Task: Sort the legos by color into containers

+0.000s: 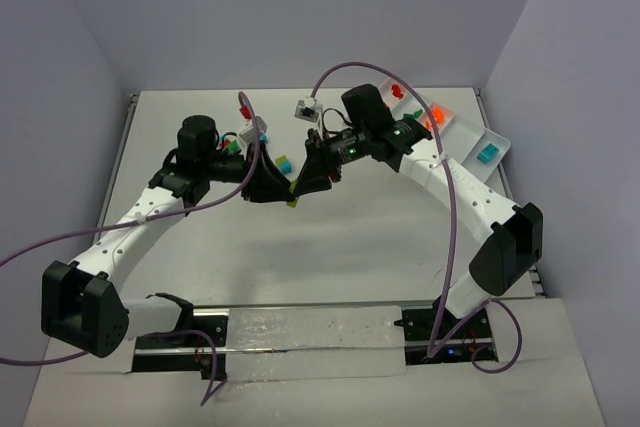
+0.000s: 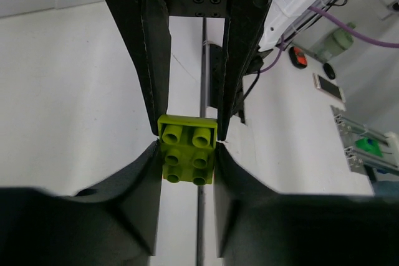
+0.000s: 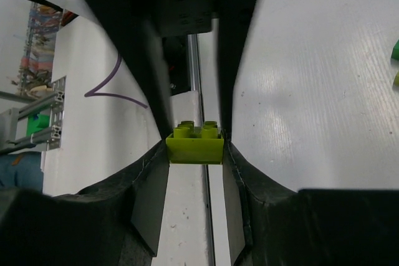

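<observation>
Two arms meet over the middle of the white table, and both grippers grasp one small yellow-green plastic brick with two rows of three studs. The left gripper reaches in from the left. Its two dark fingers are narrowly set and press against the opposite sides of the brick's lower part in the left wrist view. The right gripper reaches in from the right, its fingers likewise narrow and closed against the two sides of the same brick, with no gap visible at either pad. Each wrist view shows the other gripper's fingers flanking the brick from the far side. The brick lies well apart from the white plastic tray, which sits at the far right of the table and is split by raised dividers into long compartments. The tray holds red bricks at its far end, orange bricks toward the middle and a cyan brick at its near end. A loose cyan brick rests on the table just beyond the two grippers, and a green brick lies beside the left arm's wrist. Purple cables loop along both arms.
</observation>
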Available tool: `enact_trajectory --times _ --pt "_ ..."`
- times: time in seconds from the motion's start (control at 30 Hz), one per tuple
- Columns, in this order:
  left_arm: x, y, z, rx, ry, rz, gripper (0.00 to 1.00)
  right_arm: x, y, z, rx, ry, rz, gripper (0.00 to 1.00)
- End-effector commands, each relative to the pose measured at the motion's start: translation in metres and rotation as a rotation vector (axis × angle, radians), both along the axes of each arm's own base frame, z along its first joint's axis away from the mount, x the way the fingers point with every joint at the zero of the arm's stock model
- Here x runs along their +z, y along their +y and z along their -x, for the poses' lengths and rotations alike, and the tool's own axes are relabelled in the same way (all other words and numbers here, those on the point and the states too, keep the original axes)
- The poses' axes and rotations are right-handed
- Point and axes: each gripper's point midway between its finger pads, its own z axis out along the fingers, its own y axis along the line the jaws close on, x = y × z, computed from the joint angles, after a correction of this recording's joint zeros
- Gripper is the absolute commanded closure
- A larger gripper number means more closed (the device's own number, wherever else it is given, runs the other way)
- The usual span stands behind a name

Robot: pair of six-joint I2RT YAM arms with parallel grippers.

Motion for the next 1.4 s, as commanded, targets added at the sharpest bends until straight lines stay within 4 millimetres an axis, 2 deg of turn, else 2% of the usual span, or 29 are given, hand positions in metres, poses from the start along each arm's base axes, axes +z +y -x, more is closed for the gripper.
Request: enact_trajectory --times 0.0,0.03,0.07,0.13,0.17,0.27,0.33,0.37,0.4,0.43,0.5,0.6,0.67,0.7,0.73,0.83,0.93,1.03,1.23,1.27,1.33,1.37 --pt "-0.001 0.0 -0.019 0.096 -0.06 -0.057 0.26 0.021 -0.002 0.001 0.009 -0.058 -0.042 1.0" --pt "-0.005 0.003 -0.027 0.138 -0.066 -0.091 0.08 0.021 -0.012 -0.003 -0.021 -0.066 -0.035 1.0" --pt "-0.007 0.007 -0.032 0.17 -0.072 -0.117 0.04 0.017 -0.019 -0.011 -0.043 -0.069 -0.028 1.0" --pt "-0.011 0.025 -0.052 0.267 -0.074 -0.188 0.01 0.001 -0.055 -0.035 -0.153 -0.069 0.031 1.0" --pt "-0.011 0.032 -0.059 0.298 -0.066 -0.198 0.01 -0.004 -0.07 -0.049 -0.206 -0.087 0.049 1.0" --pt "-0.006 0.063 -0.087 0.449 -0.082 -0.212 0.01 -0.038 -0.135 -0.089 -0.424 -0.067 0.181 1.0" --pt "-0.008 0.082 -0.109 0.589 -0.114 -0.257 0.01 -0.066 -0.19 -0.115 -0.576 -0.056 0.306 1.0" --pt "-0.01 0.087 -0.113 0.623 -0.126 -0.276 0.01 -0.074 -0.213 -0.126 -0.647 -0.046 0.348 1.0" --pt "-0.014 0.093 -0.12 0.665 -0.143 -0.301 0.01 -0.087 -0.249 -0.138 -0.732 -0.044 0.424 1.0" --pt "-0.017 0.096 -0.123 0.69 -0.145 -0.318 0.01 -0.094 -0.274 -0.146 -0.794 -0.037 0.472 1.0" --pt "-0.026 0.101 -0.129 0.699 -0.159 -0.365 0.01 -0.097 -0.329 -0.162 -0.932 -0.048 0.586 1.0" --pt "-0.039 0.101 -0.131 0.679 -0.141 -0.397 0.01 -0.112 -0.375 -0.174 -1.003 -0.032 0.725 1.0" --pt "-0.044 0.1 -0.13 0.662 -0.141 -0.401 0.01 -0.113 -0.389 -0.182 -1.004 -0.048 0.797 1.0" --pt "-0.046 0.099 -0.13 0.657 -0.139 -0.4 0.01 -0.122 -0.394 -0.183 -0.986 -0.028 0.841 1.0" --pt "-0.048 0.099 -0.129 0.653 -0.136 -0.402 0.01 -0.119 -0.396 -0.189 -0.986 -0.036 0.849 1.0" --pt "-0.053 0.1 -0.13 0.656 -0.132 -0.409 0.01 -0.128 -0.398 -0.192 -0.945 -0.003 0.89 1.0" --pt "-0.06 0.103 -0.132 0.664 -0.123 -0.432 0.01 -0.15 -0.401 -0.201 -0.897 0.029 0.965 1.0" --pt "-0.064 0.106 -0.133 0.679 -0.122 -0.446 0.01 -0.17 -0.397 -0.203 -0.852 0.021 1.034 1.0" --pt "-0.07 0.108 -0.134 0.688 -0.115 -0.466 0.01 -0.194 -0.381 -0.211 -0.786 -0.015 1.092 0.97" --pt "-0.071 0.109 -0.134 0.685 -0.112 -0.47 0.01 -0.198 -0.379 -0.212 -0.774 -0.011 1.096 0.96" --pt "-0.074 0.109 -0.134 0.678 -0.109 -0.482 0.01 -0.2 -0.375 -0.215 -0.752 -0.016 1.105 0.88" --pt "-0.077 0.11 -0.135 0.677 -0.103 -0.492 0.01 -0.204 -0.372 -0.216 -0.738 -0.016 1.111 0.77"
